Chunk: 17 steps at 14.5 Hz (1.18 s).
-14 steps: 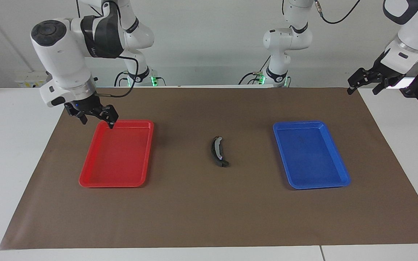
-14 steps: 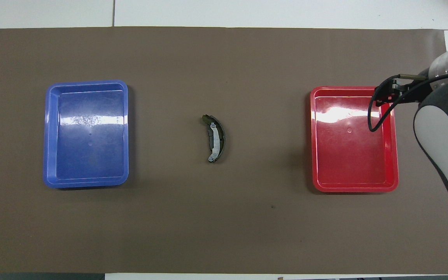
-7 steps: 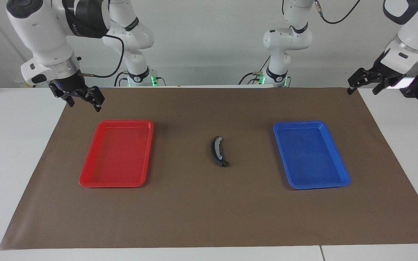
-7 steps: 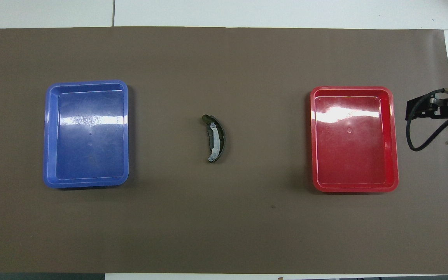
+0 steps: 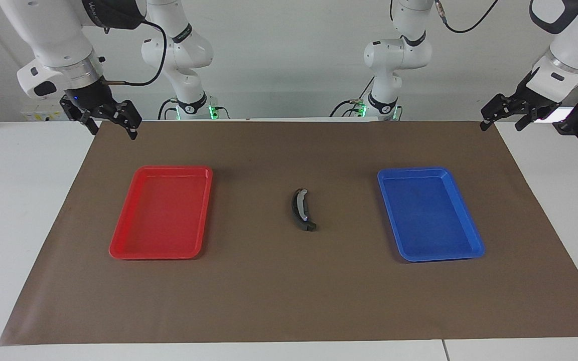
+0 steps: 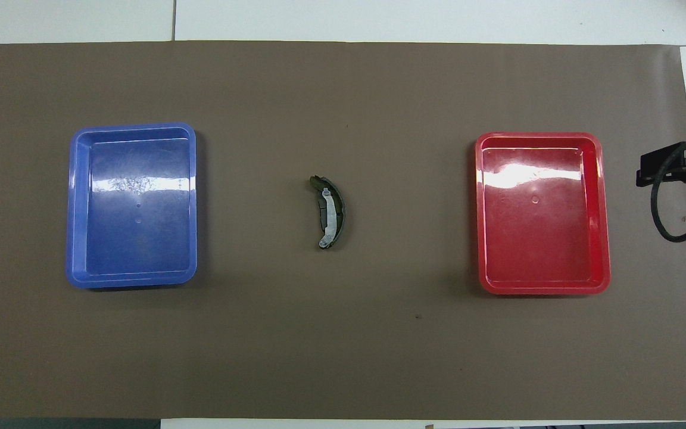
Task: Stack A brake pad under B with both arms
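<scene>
1. B (image 5: 302, 209) lies on the brown mat (image 5: 289, 301) at table centre, between the two trays; a curved crescent with a pale strip along its inner curve and a whitish end at its 12 o'clock in the facing view.
2. A brake pad (image 5: 310, 227) is under B: a dark edge peeks out at B's 5 o'clock end in the facing view, touching it (the rest is covered). In the overhead view the pair reads as one piece, B (image 6: 329, 212) on top.
3. Red tray (image 5: 162, 212), toward the right arm's end of the table, has nothing in it; at B's 9 o'clock in the facing view, well apart.
4. Blue tray (image 5: 428, 214), toward the left arm's end, also has nothing in it; at B's 3 o'clock in the facing view, well apart.
5. Right gripper (image 5: 113, 128) hangs in the air over the mat's corner at the robots' side, at the red tray's 11 o'clock in the facing view; fingers spread apart, nothing between them.
6. Left gripper (image 5: 500, 125) hangs over the mat's edge at the blue tray's 1 o'clock in the facing view; fingers spread, holding nothing.
</scene>
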Available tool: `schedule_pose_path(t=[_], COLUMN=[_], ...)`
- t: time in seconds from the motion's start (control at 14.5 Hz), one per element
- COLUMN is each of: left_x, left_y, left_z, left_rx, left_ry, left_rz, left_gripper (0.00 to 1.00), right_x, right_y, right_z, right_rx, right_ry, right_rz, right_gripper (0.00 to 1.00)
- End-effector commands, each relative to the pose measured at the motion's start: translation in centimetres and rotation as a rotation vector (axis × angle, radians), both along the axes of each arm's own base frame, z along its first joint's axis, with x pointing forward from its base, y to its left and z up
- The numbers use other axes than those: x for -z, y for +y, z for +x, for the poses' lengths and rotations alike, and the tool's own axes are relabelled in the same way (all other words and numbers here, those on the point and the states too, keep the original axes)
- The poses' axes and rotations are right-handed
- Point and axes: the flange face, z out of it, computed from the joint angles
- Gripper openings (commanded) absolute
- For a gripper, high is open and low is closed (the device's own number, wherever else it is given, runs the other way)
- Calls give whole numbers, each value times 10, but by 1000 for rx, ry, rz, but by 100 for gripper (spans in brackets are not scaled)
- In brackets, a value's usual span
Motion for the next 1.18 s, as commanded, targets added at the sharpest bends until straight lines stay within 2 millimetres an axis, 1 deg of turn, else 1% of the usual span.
schedule_pose_path(t=[0.0, 0.07, 0.21, 0.41, 0.55, 0.62, 0.9, 1.11], left_x=[1, 1, 1, 0, 0, 0, 0, 1], left_y=[3, 3, 3, 3, 3, 3, 3, 3], left_z=[-5, -5, -5, -6, -6, -6, -6, -5], left_rx=[-3, -3, -3, -3, -3, -3, -3, -3], left_ry=[15, 15, 15, 14, 14, 14, 14, 15], left_rz=[16, 16, 16, 16, 16, 16, 16, 16], left_gripper=[99, 99, 99, 99, 99, 99, 99, 99], right_x=[-8, -13, -11, 1, 0, 0, -4, -6], right_y=[-8, -5, 3, 1, 3, 0, 1, 1], right_z=[4, 3, 7, 1, -2, -2, 3, 6], right_rx=[-57, -62, -73, -61, -72, -70, -108, -106], right_ry=[8, 24, 25, 49, 57, 55, 33, 18], right_rz=[4, 2, 9, 19, 19, 20, 3, 0], right_gripper=[100, 100, 100, 100, 100, 100, 100, 100])
